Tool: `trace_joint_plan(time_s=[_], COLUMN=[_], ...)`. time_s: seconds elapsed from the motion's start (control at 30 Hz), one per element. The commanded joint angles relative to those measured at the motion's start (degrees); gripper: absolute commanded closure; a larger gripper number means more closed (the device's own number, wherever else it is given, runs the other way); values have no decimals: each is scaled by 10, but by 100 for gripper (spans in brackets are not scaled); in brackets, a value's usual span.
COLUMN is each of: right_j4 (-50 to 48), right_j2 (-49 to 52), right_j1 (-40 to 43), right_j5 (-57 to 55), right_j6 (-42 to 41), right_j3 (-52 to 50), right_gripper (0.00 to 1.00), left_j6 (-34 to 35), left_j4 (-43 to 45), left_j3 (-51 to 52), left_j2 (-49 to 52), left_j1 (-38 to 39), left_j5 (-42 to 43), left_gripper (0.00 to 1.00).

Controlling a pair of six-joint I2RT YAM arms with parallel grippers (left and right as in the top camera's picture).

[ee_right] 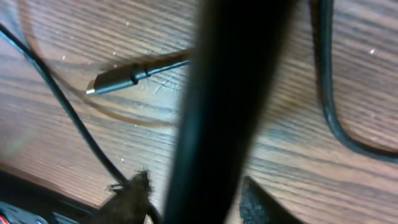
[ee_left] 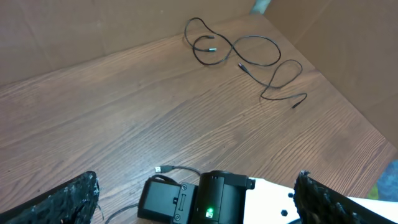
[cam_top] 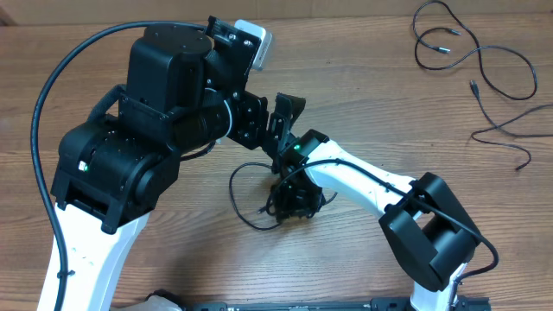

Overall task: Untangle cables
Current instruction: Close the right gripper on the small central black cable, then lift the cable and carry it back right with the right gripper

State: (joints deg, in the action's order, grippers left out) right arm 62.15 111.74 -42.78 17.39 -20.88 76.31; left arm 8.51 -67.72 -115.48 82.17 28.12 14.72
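A knotted clump of thin black cables [cam_top: 278,200] lies at the table's middle, with one loop [cam_top: 235,186] spreading left. My right gripper [cam_top: 294,200] points down into the clump. In the right wrist view its fingertips [ee_right: 134,193] stand apart, open, with a blurred black strand [ee_right: 224,93] running between them. A small plug [ee_right: 115,81] lies on the wood beyond, and another strand [ee_right: 326,93] curves at the right. My left gripper [cam_top: 283,130] hovers wide open just above the right wrist [ee_left: 211,199], holding nothing. A USB plug [ee_left: 165,169] shows beside that wrist.
Loose curly cables [cam_top: 471,60] lie spread at the table's far right corner, also seen in the left wrist view as loose cables [ee_left: 242,53]. The bulky black left arm [cam_top: 147,130] covers the left half. A thick arm wire [cam_top: 47,112] arcs at the left.
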Motion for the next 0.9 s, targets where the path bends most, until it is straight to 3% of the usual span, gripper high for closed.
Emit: trace_joint_plan(time_s=[0.0, 0.2, 0.27, 0.4, 0.87], right_j4=[-1, -1, -1, -4, -18], right_j2=[-11, -11, -11, -13, -103], right_j1=[1, 1, 1, 2, 95], right_j5=[-11, -11, -11, -14, -71], right_j6=[-6, -13, -19, -19, -46], right_j3=[-3, -3, -3, -3, 54], right_gripper=[66, 80, 90, 96, 96], left_j6=[-8, -8, -8, -8, -8], left_j4=[2, 2, 2, 2, 2], left_j3=[2, 2, 2, 2, 2], left_j2=[-4, -4, -4, -4, -4], left_j1=[0, 0, 0, 0, 0], left_j5=[-3, -3, -3, -3, -3], left_gripper=[0, 0, 1, 0, 0])
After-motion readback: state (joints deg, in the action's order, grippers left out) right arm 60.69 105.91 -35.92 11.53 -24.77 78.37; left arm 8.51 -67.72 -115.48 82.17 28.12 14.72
